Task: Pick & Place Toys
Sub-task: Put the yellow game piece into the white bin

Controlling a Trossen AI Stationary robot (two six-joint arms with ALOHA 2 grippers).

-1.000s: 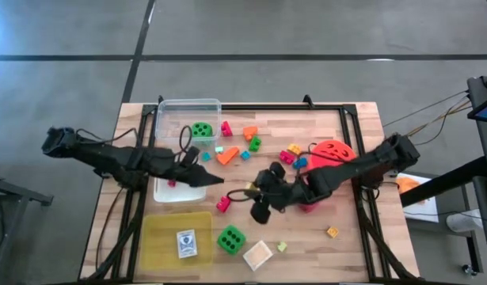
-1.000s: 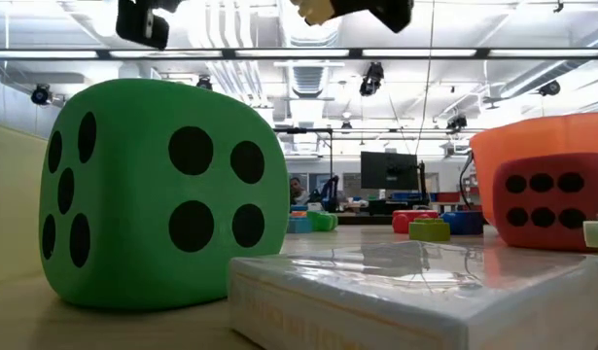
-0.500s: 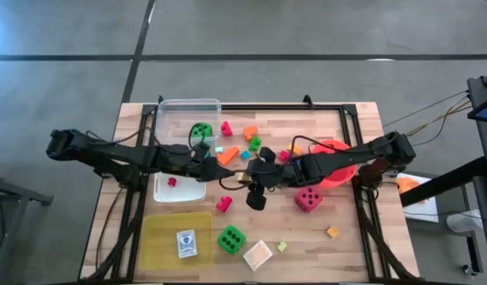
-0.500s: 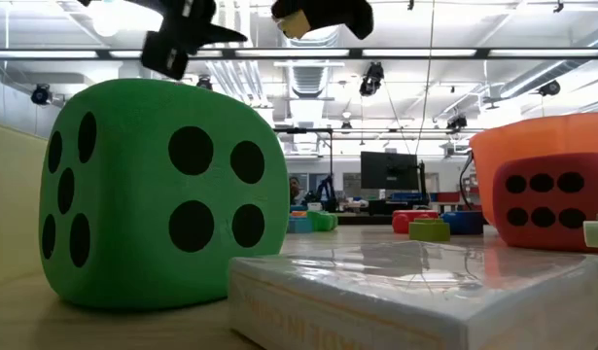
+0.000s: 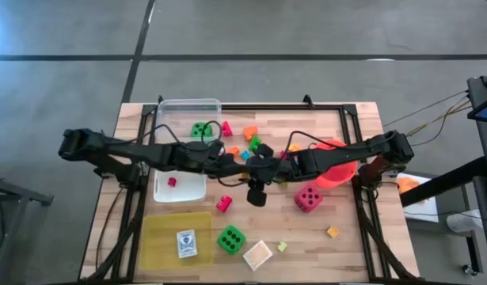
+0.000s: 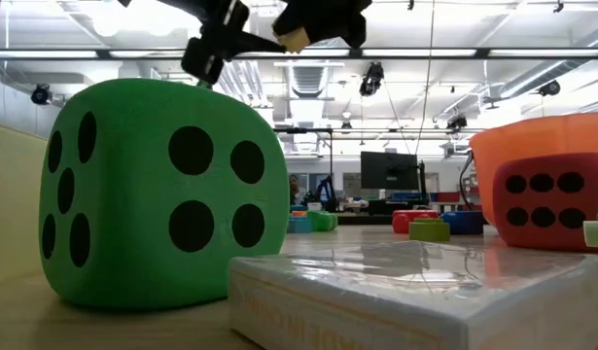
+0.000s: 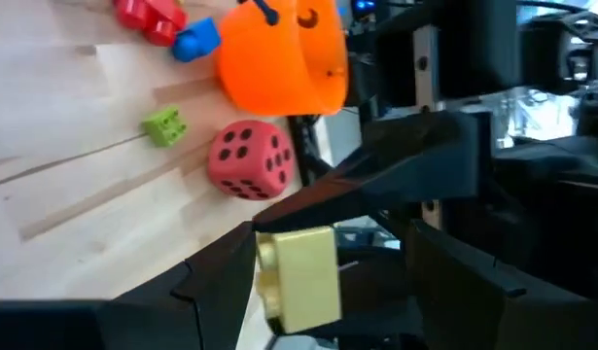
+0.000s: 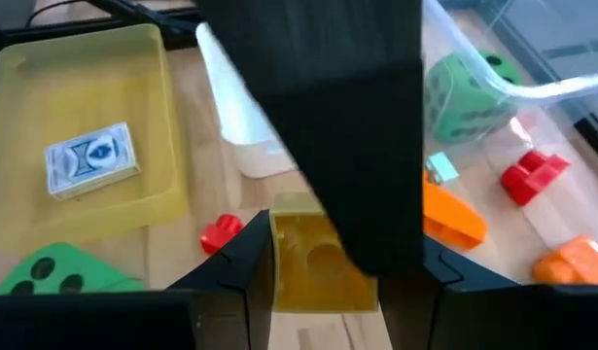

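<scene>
While both arms meet over the middle of the table, I see my right gripper (image 8: 323, 272) holding a yellow block (image 8: 313, 262) pinched between its two fingers, lifted clear of the wood. My left gripper (image 7: 308, 267) faces it from the other side with its fingers spread wide on either side of that same yellow block, and I cannot tell from any view whether they touch it. From overhead the two grippers sit tip to tip, the left gripper (image 5: 227, 161) just beside the right gripper (image 5: 255, 168), near the scattered small blocks (image 5: 251, 138) toward the far edge. A pink die (image 5: 309, 198) lies on the wood near the orange bucket (image 5: 336, 162), which sits under my right arm. One green die (image 5: 200, 130) rests inside the clear tub (image 5: 188, 107) at the far left, and a small red piece (image 5: 172, 182) lies in the white tray on the near side of that tub. Another green die (image 5: 231, 238) stands at the near edge beside the yellow tray (image 5: 160, 237), which holds a card deck (image 5: 186, 243). A pink block (image 5: 224, 203) lies on the bare wood between the tub and that die. A pale flat box (image 5: 257, 255) sits just beside the near green die.
</scene>
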